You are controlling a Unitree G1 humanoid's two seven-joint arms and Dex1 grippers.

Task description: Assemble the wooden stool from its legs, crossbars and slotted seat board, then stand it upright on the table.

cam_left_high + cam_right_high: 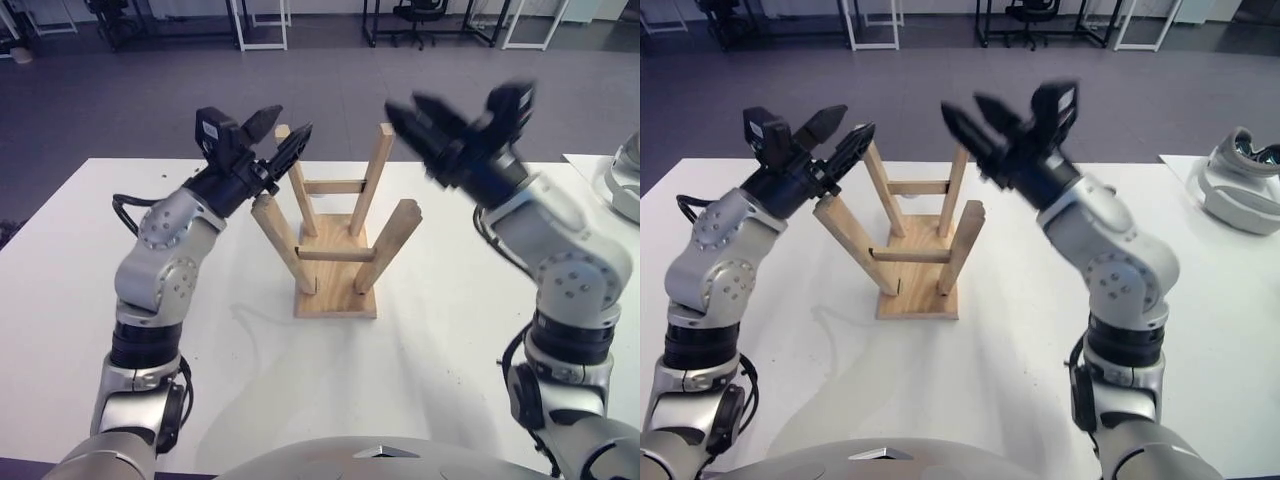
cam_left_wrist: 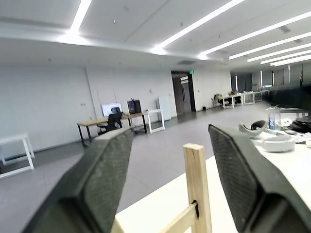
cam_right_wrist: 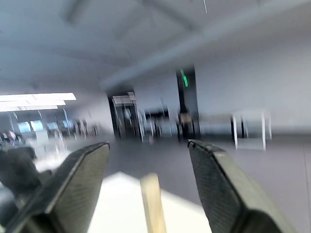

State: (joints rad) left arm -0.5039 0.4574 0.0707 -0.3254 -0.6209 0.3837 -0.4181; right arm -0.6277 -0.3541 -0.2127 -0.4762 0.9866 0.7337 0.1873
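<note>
Stool inverted, legs partly hiding seat board

1. The stool is pale, unpainted wood, matt, with the grain showing.
2. The table is smooth and white, with a faint sheen.
3. The left hand has matt black fingers with finely textured faces.

Four legs, two crossbars, one seat board, two claws, one headset
</note>
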